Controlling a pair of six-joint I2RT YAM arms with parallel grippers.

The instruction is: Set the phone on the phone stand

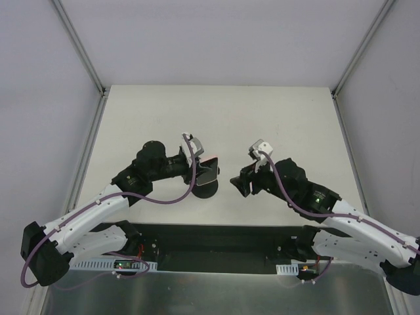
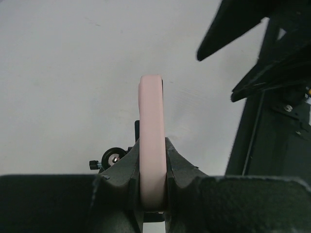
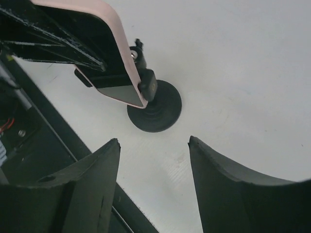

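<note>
The phone [image 2: 150,107] is pinched edge-on in the left tool [image 2: 151,148], its lower corner right at the phone stand [image 3: 154,114] just beneath that tool, while the right tool [image 3: 153,141] waits opposite, spread and empty, so I reckon we're at the seating step and it needs a gentle, square lowering next.

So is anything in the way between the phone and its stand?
Nothing visible is. The phone, clamped in the left gripper, is right at the phone stand; the open right gripper sits apart.

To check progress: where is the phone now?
The phone is near the table centre in the top view, clamped in the left hand, just over the stand.
</note>
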